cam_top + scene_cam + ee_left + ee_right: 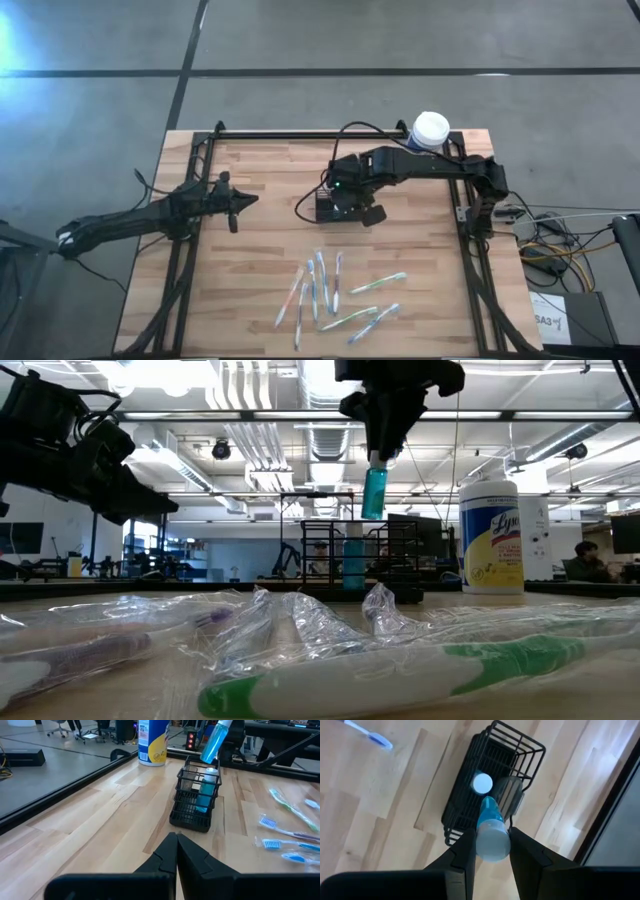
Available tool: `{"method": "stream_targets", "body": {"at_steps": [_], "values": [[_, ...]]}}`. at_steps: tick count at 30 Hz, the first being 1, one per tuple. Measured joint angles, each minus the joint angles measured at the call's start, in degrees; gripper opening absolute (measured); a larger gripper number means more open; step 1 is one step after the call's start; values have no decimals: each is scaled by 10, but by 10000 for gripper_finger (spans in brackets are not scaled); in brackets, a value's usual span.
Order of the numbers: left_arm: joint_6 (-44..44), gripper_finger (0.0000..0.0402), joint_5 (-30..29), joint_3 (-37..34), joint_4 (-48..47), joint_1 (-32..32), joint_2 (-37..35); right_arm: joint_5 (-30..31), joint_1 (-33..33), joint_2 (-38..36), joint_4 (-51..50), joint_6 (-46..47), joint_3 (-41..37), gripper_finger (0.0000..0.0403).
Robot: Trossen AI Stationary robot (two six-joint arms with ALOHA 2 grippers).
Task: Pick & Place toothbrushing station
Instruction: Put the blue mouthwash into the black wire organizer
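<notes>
**A:** How far along is the job on the worktop [250, 240]?

**B:** Midway, by the look of it. The right pincer [490, 851] is hovering directly above the toothbrushing station [330, 205], its fingers partly closed around a translucent blue tube [491, 831], which is pointing down toward the holder.

**A:** Is anything sitting in the holder yet?

**B:** Two items: a second blue tube with a white cap [482, 783] is standing upright in a compartment directly below the pincer, beside a clear, cup-like thing. The held tube is hanging clear of the wire rim, so it is not yet going in.

**A:** And what is waiting?

**B:** The wrapped toothbrushes [335, 290] are lying loose, well apart from the right pincer, toward the worktop's front edge. None appears to be in the holder, so that part is probably still ahead.

**A:** The other arm?

**B:** The left pincer [176, 851] is idling with its fingers pressed together, gripping nothing, well off to the station's side. A yellow-labelled canister [490, 535] is standing beyond the holder, untouched.
</notes>
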Motion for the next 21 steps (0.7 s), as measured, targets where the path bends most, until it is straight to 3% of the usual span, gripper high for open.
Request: {"method": "stream_targets", "body": {"at_steps": [13, 21], "values": [[8, 7, 0, 0, 0, 0, 12, -29, -8, 90, -102, -12, 111, 85], [8, 7, 0, 0, 0, 0, 22, -44, -10, 122, -115, -35, 148, 84]]}}
